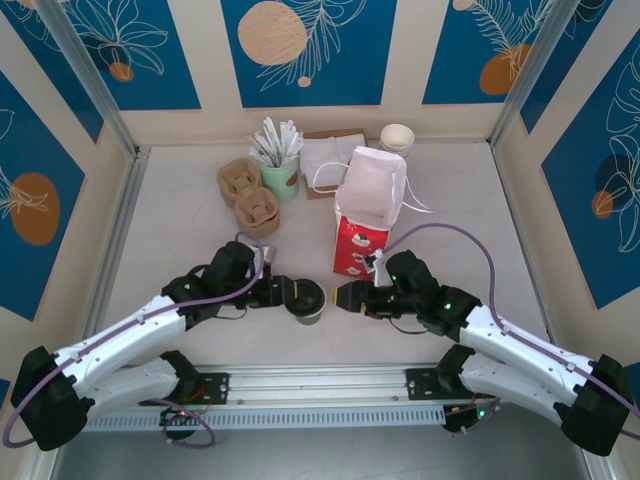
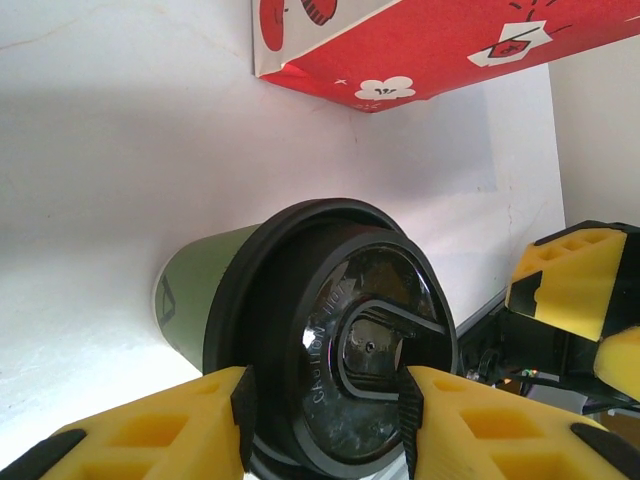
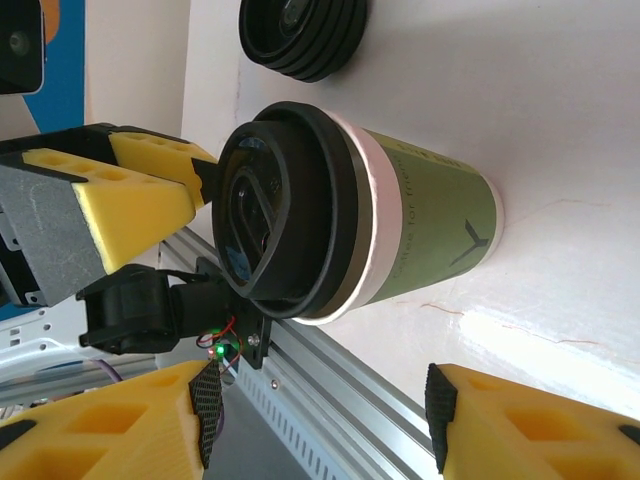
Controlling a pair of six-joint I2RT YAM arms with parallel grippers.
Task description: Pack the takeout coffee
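Two pincers at the takeout coffee (image 1: 312, 305), upright on the surface (image 1: 460, 210) near-left of the bag (image 1: 362, 238): left pincer (image 1: 297, 297) part open at its lid (image 2: 340, 300), right pincer (image 1: 345, 297) released beside it.

Your white table (image 1: 470, 220) carries the takeout coffee (image 1: 309, 300) upright toward the near edge, a red-and-white paper bag (image 1: 365, 215) standing just behind it, and at the back two pulp cup carriers (image 1: 250, 195), a green cup (image 1: 282, 178) of white sticks and stacked pale cups (image 1: 397, 138).
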